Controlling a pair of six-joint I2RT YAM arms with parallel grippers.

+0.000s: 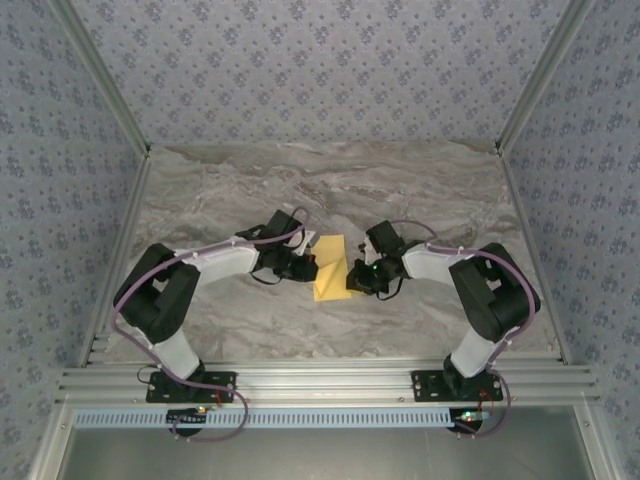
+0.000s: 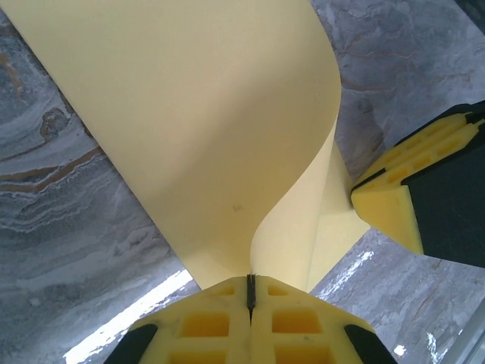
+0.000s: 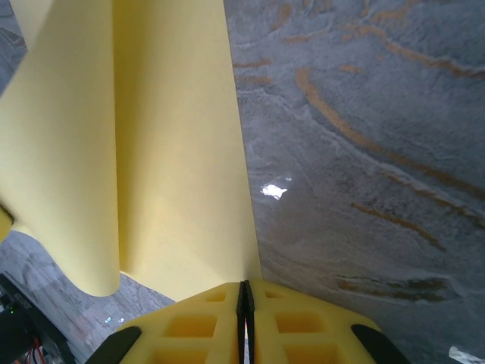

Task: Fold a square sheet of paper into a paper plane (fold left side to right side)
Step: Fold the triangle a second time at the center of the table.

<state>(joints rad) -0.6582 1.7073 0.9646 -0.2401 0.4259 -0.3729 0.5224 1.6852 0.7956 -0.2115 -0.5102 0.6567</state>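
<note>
Two pinches share it. On the left, the left gripper is clamped on the left edge of the square sheet of paper, which billows upward over the middle of the table. It looks light, floppy and crease-prone, best held by its edges. On the right, the right gripper nips its opposite edge, jaws nearly touching.

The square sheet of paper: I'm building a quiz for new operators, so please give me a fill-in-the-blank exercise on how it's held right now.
The square sheet of paper is coloured ____. The left gripper has its fingers ____ on the sheet's edge. With the right gripper pinching it too, ____ grippers hold the sheet.
Missing words: yellow; shut; two.
</note>
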